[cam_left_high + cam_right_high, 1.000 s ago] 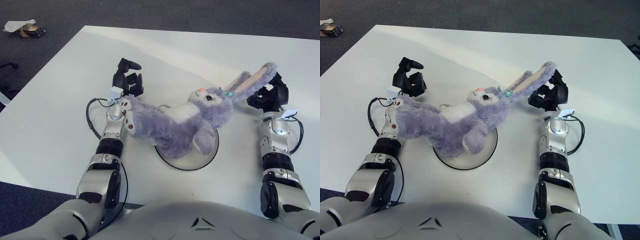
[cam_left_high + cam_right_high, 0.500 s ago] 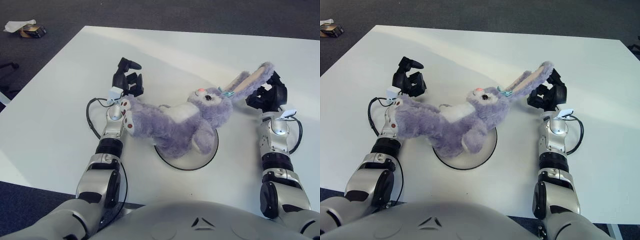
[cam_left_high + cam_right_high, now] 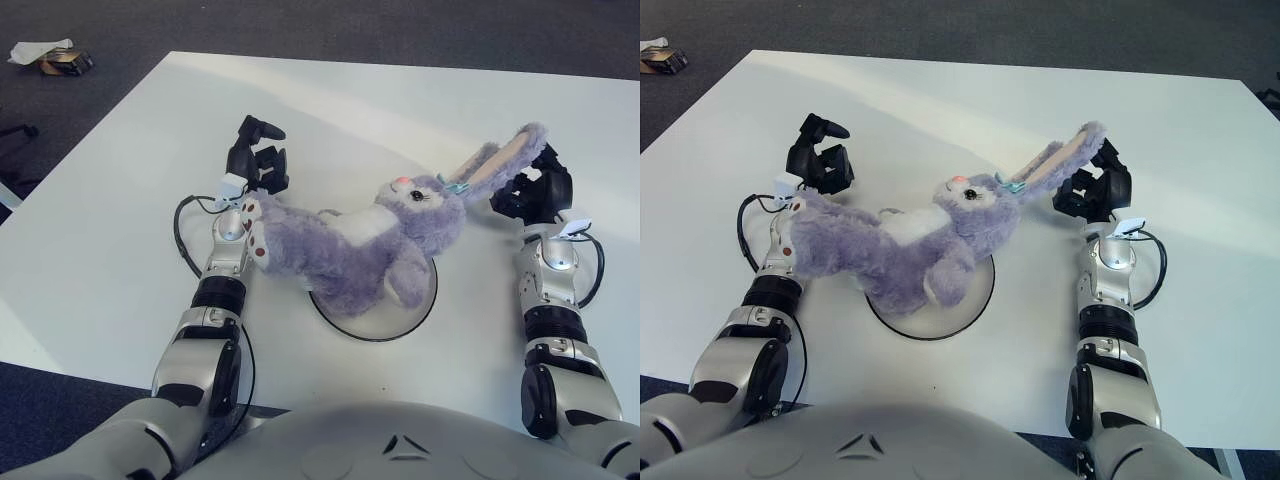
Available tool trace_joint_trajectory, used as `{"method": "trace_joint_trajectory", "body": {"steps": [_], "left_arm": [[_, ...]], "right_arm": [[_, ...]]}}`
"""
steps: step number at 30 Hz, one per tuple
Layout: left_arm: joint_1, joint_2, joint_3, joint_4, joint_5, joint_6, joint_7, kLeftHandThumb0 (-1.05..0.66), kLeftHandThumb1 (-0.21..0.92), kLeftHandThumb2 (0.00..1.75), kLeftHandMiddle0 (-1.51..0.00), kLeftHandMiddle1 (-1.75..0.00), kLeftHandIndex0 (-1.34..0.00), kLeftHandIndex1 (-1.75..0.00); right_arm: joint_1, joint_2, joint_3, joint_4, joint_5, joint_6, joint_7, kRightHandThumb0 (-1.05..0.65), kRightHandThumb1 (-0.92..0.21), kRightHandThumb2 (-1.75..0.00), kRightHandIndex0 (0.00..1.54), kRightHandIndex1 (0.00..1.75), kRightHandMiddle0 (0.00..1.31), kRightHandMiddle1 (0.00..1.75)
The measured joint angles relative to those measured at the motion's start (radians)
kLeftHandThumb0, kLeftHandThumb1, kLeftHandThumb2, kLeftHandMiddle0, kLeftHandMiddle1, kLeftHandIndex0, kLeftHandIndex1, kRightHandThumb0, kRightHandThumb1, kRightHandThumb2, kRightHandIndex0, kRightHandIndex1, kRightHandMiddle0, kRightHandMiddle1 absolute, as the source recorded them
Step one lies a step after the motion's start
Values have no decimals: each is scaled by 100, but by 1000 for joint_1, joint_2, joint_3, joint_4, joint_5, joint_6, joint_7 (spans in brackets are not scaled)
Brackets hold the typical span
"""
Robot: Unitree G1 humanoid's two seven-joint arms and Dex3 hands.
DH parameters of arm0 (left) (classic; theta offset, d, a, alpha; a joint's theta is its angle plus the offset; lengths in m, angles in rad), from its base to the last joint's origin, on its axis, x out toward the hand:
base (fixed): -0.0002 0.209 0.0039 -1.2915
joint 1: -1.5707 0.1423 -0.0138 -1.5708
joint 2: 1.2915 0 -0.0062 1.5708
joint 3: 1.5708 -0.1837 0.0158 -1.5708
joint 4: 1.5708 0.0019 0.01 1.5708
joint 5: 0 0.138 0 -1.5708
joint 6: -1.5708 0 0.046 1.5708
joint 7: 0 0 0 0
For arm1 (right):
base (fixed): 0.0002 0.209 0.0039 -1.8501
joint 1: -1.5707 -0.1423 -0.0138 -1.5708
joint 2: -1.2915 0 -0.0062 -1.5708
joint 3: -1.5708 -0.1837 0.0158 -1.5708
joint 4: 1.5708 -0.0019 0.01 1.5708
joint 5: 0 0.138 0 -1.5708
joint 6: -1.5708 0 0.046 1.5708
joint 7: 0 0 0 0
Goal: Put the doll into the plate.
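Item, left hand (image 3: 256, 160): I see it on the white table (image 3: 120, 200) just past the doll's feet, dark fingers (image 3: 262, 128) loosely curled with one raised, holding nothing — no gap of table shows between it and the plush. Item, right hand (image 3: 535, 192): it sits at the far right, directly under the tip of the doll's long ear (image 3: 505, 156); its fingers are bent inward, and I cannot tell whether they pinch the ear or merely lie beneath it. Item, doll (image 3: 355, 245): a purple plush rabbit with a white belly, lying on its back slantwise between my two hands, feet toward the left hand, head and ears toward the right. Its middle and one arm lie over the plate (image 3: 420, 305), a round clear dish with a dark rim — legs and head overhang the rim on either side. Item, cable (image 3: 182, 235): a black loop lying on the table beside my left forearm. Item, small clutter (image 3: 50, 58) on the dark floor beyond the table's far left corner.
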Motion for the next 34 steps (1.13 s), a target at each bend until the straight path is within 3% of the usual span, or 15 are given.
{"method": "trace_joint_trajectory", "body": {"steps": [24, 34], "left_arm": [[7, -4, 0, -17, -12, 12, -25, -40, 59, 97, -110, -175, -40, -175], [8, -4, -1, -21, -29, 38, -52, -40, 59, 97, -108, -175, -40, -175]], "right_arm": [[7, -7, 9, -11, -9, 57, -1, -45, -42, -119, 124, 175, 54, 175], [21, -38, 54, -59, -56, 189, 2, -44, -45, -114, 117, 175, 51, 175]]}}
